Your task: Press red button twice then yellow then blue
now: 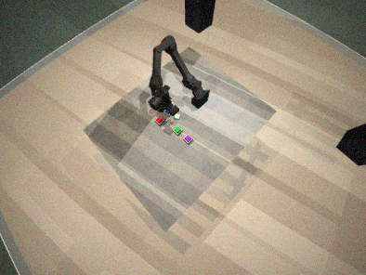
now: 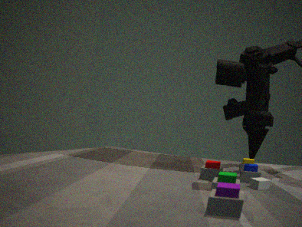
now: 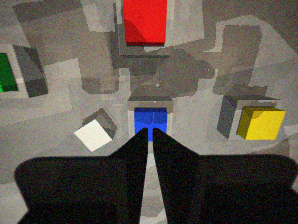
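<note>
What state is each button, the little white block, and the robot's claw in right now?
red button: up, untouched
yellow button: up, untouched
blue button: directly under the fingertips; pressed or not, cannot tell
green button: up, untouched
purple button: up, untouched
white block: resting flat, untouched
gripper: shut, holding nothing, pointing down

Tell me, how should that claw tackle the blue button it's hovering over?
Not by gripping. The blue button is a flat square cap set in a low housing, face up, so the shut claw should come straight down and push its middle with the pointed tips, keeping off the white block beside it.
</note>
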Tool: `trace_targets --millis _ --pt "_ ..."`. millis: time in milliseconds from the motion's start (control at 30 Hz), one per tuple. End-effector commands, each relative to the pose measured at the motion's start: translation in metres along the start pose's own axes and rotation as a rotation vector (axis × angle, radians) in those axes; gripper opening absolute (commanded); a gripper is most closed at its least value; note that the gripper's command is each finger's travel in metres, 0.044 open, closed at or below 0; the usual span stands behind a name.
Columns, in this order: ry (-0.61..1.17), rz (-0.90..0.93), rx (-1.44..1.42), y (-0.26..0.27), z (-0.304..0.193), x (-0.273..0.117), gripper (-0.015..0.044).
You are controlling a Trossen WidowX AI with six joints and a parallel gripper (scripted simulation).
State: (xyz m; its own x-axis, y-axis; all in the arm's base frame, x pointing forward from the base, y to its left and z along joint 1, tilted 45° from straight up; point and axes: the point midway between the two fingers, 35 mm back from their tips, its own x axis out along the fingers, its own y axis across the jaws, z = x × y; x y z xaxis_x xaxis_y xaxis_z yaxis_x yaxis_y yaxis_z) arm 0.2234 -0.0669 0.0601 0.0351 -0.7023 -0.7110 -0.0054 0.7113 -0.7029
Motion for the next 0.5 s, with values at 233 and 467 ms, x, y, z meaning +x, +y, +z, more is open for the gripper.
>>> trace_targets --millis 233,467 --pt "0.006 -0.008 -0.005 -0.001 -0.002 0.020 0.0020" --pt "0.006 -0.008 -0.005 -0.001 -0.002 0.021 0.0020"
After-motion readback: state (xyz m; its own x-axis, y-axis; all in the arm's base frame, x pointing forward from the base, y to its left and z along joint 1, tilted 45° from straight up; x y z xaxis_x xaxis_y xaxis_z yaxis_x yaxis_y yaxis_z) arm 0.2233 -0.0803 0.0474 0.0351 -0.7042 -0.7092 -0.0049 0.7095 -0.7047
